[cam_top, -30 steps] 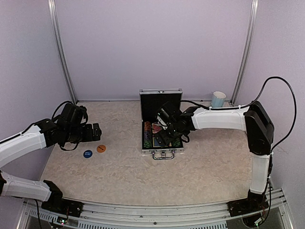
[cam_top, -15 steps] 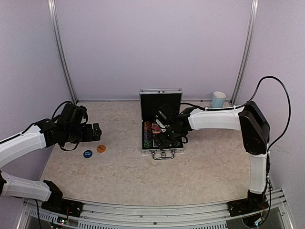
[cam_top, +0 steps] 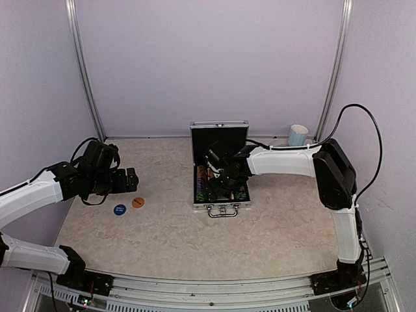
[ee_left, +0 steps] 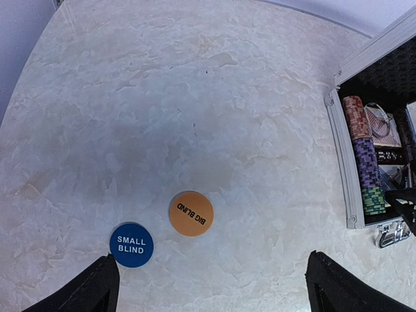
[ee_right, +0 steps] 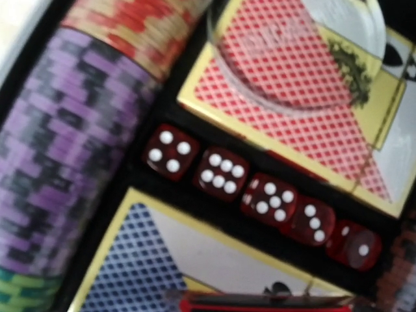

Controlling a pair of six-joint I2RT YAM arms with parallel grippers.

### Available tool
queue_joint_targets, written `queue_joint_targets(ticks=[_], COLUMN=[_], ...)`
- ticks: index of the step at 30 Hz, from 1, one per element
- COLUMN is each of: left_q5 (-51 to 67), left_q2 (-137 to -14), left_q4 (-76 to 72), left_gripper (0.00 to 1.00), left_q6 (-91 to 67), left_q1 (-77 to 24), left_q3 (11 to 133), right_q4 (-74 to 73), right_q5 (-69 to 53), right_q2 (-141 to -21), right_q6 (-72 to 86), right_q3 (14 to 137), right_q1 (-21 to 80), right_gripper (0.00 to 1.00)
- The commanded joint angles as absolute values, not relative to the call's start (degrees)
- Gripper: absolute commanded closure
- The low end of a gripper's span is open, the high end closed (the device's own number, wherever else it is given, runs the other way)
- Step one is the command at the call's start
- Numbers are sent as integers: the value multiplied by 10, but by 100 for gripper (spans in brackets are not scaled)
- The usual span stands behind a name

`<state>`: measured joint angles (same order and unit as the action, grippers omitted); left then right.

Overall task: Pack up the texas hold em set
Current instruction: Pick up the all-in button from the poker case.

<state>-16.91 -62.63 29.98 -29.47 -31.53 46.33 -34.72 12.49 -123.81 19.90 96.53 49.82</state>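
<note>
– Right gripper [cam_top: 218, 174] is hanging low inside the briefcase [cam_top: 221, 205], jaws spread wide, and I am seeing nothing held between them.

– What is its camera showing?

– It is looking straight down at the case's middle. The clear disc [ee_right: 299, 52] is lying on the red deck [ee_right: 305, 136], and a row of dice [ee_right: 260, 195] is sitting just beside that deck. The purple chips [ee_right: 58, 162] are running along the case's left side. Its own fingers are not showing there.

– And the left gripper [cam_top: 130, 180]?

– It is hovering well to the left of the briefcase, spread open and empty. The orange disc [ee_left: 191, 213] and the blue disc [ee_left: 131, 244] are lying flat on the surface [ee_left: 195, 97], near each other but not touching. Both are well apart from the case.

– So those two are waiting to go in, I am guessing.

– I am judging so, and then the lid, which is standing upright at the case's back. The discs are thin and flat, so the left gripper should be coming straight down with one finger on each side of a single disc. It should be pinching the rim rather than pressing the face. The orange one, nearer the case, is looking simpler.

– Any worry?

– Both arms crowding the briefcase. The right one should be lifting clear without nudging the clear disc.
</note>
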Motion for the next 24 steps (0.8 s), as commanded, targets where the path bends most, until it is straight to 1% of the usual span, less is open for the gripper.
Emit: queue_joint_targets(ticks=[1,14,18,24], left_q5=[-164,-157,-157,-157], left_q2=[-615,-615,-615,-618], left_q4=[287,284,283,284], left_gripper=[1,1,1,1], left_q6=[-288,-287,-287,-288], left_q1=[-310,-310,-310,-309], left_q3=[456,456,456,456], right_q4=[-376,-384,-368,-387], right_q5=[142,180,168,157], right_q2=[-1259,-1240,-1226,-1237], right_q6=[236,289,293,310], right_q3=[984,970,955,965], right_q1=[498,498,499,502], right_gripper=[5,5,5,5])
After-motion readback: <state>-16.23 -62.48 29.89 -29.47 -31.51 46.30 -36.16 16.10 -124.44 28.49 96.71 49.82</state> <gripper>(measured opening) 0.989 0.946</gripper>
